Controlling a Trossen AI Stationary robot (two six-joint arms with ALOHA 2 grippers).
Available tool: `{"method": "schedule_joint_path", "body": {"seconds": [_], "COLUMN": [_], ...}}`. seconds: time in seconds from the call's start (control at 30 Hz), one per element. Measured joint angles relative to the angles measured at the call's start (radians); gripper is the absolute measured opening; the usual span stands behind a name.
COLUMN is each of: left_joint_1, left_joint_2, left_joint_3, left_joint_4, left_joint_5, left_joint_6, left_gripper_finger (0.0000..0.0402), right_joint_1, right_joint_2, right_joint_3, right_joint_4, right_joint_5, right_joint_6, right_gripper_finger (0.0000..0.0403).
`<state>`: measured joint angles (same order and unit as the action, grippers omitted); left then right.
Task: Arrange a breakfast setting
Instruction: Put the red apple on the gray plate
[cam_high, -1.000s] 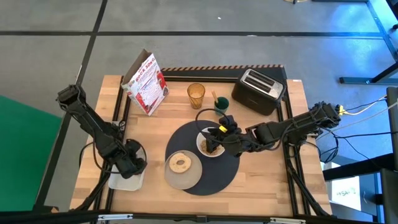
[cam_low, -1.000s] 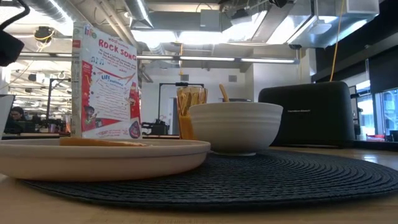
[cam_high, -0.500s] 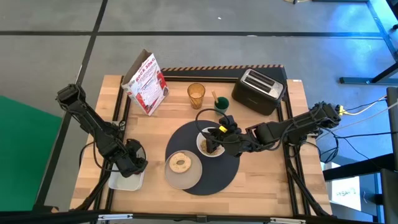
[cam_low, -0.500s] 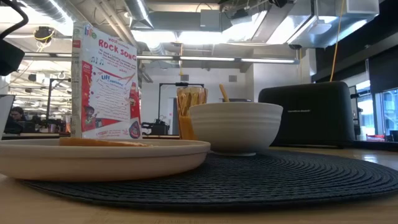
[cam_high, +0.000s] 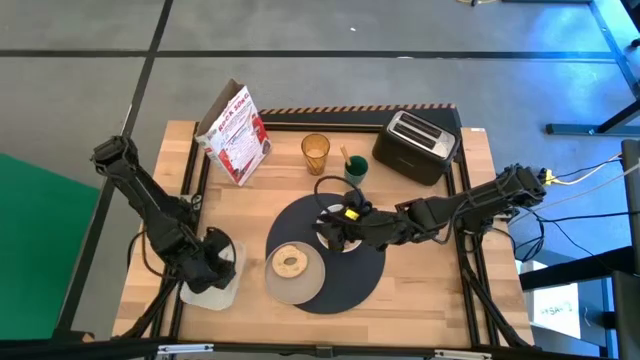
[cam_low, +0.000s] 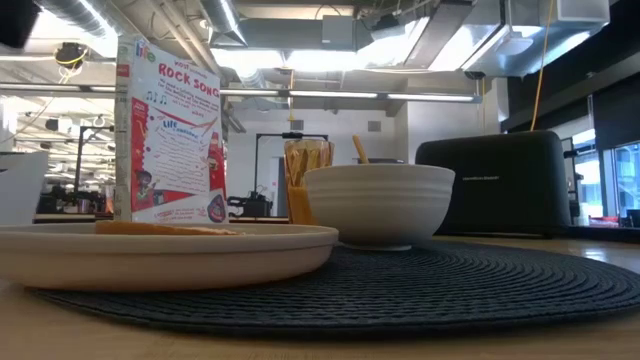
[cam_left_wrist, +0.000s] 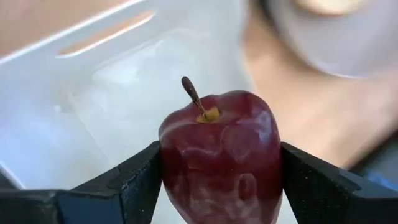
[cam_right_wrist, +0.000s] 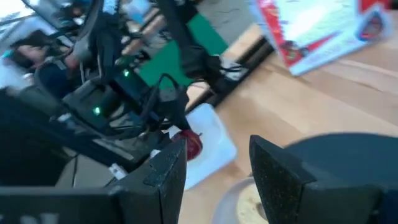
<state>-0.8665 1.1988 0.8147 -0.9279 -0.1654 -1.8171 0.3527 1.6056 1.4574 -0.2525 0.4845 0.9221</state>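
A round dark grey mat (cam_high: 350, 275) holds a small white bowl (cam_low: 378, 205) and a flat white plate (cam_high: 292, 280) carrying a ring-shaped piece of bread (cam_high: 290, 263). An amber tumbler (cam_high: 315, 153) stands behind the mat. The orange spoon handle (cam_low: 358, 150) sticks up from a small green cup (cam_high: 356, 167). My left gripper (cam_high: 205, 262) is shut on a red apple (cam_left_wrist: 217, 155) over the white tray (cam_high: 228, 288). My right gripper (cam_high: 332, 232) is open and empty above the bowl, hiding most of it in the high view. My left gripper pinches the apple's two opposite sides (cam_left_wrist: 169, 155) between its two fingers, which come down from above. The apple sits with its stem (cam_left_wrist: 191, 96) showing between the fingers. In the right wrist view the apple (cam_right_wrist: 194, 144) looks held just above the tray.
A black toaster (cam_high: 420, 145) stands at the far right. A red and white printed box (cam_high: 235, 130) stands at the far left. Bare wood lies left of the mat and along the near edge.
My left gripper has risen with the apple over the tray; in the low view its dark shape has gone up, with a bit still showing in the top left corner. My right gripper has moved a little toward the table's left edge, across the bowl.
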Motion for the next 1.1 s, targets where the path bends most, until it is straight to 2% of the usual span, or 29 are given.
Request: {"method": "schedule_joint_path", "body": {"seconds": [0.27,0.4,0.53,0.67,0.87,1.0,1.1], "left_joint_1": [-0.013,-0.012,-0.003,0.04,0.099,0.138,0.162], "left_joint_2": [-0.001,-0.002,-0.003,-0.003,-0.003,-0.003,-0.003], "left_joint_3": [0.165,0.218,0.236,0.236,0.236,0.236,0.236], "left_joint_4": [-0.014,0.011,0.112,0.209,0.38,0.447,0.452], "left_joint_5": [-0.199,-0.395,-0.567,-0.579,-0.589,-0.583,-0.566], "left_joint_6": [0.316,0.566,0.861,1.074,1.337,1.43,1.436], "left_gripper_finger": [0.028,0.028,0.0279,0.0279,0.0279,0.0279,0.0279], "right_joint_1": [-0.007,-0.007,-0.012,-0.021,-0.022,-0.02,-0.02], "right_joint_2": [0.054,0.118,0.197,0.247,0.264,0.265,0.265], "right_joint_3": [0.0,0.0,0.0,0.001,0.001,0.001,0.001], "right_joint_4": [0.168,0.328,0.543,0.659,0.618,0.592,0.592], "right_joint_5": [-0.043,-0.146,-0.227,-0.224,-0.185,-0.182,-0.18], "right_joint_6": [-0.092,-0.174,-0.249,-0.321,-0.358,-0.366,-0.379], "right_gripper_finger": [0.0166,0.0166,0.0166,0.0166,0.0166,0.0166,0.0165]}}
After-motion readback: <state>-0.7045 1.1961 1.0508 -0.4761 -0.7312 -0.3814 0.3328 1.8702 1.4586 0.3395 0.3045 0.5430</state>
